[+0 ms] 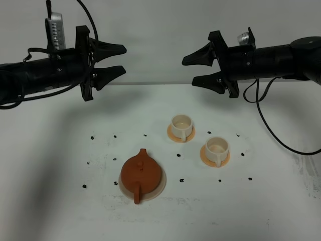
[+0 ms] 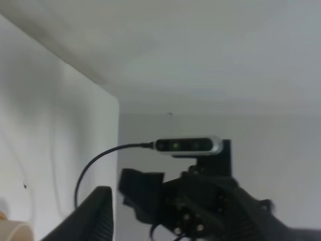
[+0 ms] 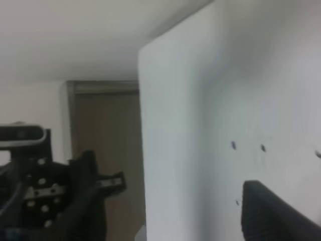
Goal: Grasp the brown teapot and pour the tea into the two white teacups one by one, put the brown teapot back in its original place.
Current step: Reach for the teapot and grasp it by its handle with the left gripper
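Observation:
The brown teapot (image 1: 141,171), lid on, sits on its pale beige coaster (image 1: 159,187) at the front middle of the table, handle toward the front. The two white teacups (image 1: 181,125) (image 1: 217,147) stand on orange saucers to its right, pale inside. No tea is in view. My left gripper (image 1: 124,60) hangs open high above the table at the back left, and my right gripper (image 1: 188,72) hangs open at the back right; both are empty and face each other. In the left wrist view one finger (image 2: 88,216) and a cup's rim (image 2: 15,231) show.
The white table (image 1: 60,165) carries small black dot marks (image 1: 114,136) around the teapot and cups. A black cable (image 1: 273,133) trails from the right arm over the table's right side. The right wrist view shows a finger (image 3: 276,216) and the other arm.

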You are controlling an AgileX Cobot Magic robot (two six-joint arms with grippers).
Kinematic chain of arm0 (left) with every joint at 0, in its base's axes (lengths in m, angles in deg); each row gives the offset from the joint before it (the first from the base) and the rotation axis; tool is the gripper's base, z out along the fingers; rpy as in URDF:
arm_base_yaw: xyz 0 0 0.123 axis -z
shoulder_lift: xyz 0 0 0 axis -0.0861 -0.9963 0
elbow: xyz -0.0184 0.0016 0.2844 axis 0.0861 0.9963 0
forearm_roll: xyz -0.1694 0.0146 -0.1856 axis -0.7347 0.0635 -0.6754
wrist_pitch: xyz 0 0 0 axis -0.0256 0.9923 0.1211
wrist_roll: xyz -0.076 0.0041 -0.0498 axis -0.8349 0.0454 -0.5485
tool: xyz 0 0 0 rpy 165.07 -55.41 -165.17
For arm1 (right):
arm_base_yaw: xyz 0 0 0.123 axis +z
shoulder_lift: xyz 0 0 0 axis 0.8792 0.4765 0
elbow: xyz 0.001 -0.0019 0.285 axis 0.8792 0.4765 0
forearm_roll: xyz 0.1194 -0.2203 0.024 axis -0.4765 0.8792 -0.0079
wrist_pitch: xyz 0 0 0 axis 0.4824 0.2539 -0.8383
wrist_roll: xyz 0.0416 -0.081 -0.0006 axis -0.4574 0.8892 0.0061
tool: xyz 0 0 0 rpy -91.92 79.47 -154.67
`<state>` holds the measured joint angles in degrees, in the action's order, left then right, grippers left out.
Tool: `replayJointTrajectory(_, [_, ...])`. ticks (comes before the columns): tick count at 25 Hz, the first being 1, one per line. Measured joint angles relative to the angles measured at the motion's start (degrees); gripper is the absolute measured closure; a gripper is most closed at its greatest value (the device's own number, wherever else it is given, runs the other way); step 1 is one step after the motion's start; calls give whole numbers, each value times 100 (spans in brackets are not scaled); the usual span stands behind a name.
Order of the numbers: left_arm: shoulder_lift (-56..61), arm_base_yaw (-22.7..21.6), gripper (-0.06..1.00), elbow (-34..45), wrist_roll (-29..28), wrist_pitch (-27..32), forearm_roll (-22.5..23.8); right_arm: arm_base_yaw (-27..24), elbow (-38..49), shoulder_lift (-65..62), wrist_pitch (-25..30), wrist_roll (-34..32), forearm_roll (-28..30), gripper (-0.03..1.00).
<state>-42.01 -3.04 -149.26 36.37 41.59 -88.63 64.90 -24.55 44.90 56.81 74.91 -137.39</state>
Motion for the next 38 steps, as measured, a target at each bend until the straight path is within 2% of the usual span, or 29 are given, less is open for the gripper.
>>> replayJointTrajectory(4, [90, 0, 45, -65, 1032, 103, 93, 0, -274, -81, 207, 909, -76, 39])
replayJointTrajectory(7, [337, 0, 45, -135, 1871, 83, 377, 5, -695, -232, 292, 1215, 262, 39])
replayJointTrajectory(10, [709, 0, 45, -153, 2603, -130, 844, 5, -1135, -373, 287, 1276, 965, 39])
replayJointTrajectory(12, [949, 6, 45, -160, 2966, -334, 1380, 5, -1354, -453, 287, 1127, 1593, 39])
replayJointTrajectory(14, [1190, 11, 45, -160, 3094, -518, 2142, 5, -1543, -516, 281, 795, 2442, 39])
replayJointTrajectory(17, [1495, 38, 45, -160, 3050, -743, 3216, 5, -1686, -618, 265, 334, 3725, 40])
replayJointTrajectory(20, [1727, 56, 45, -160, 2683, -1046, 3842, 5, -1693, -819, 316, 7, 4790, 41])
replayJointTrajectory(22, [1854, 56, 45, -160, 2505, -1120, 4237, -1, -1693, -1011, 380, -141, 5249, 41])
replayJointTrajectory(27, [2150, 67, 45, -160, 2080, -1082, 4854, -1, -1700, -1523, 536, -283, 5647, 42])
replayJointTrajectory(35, [2632, 74, 46, -153, 1240, -572, 5744, -1, -1684, -2327, 806, -409, 5679, 43])
replayJointTrajectory(38, [2815, 74, 46, 62, 1001, -567, 6177, -1, -1333, -2696, 712, -389, 5613, 44])
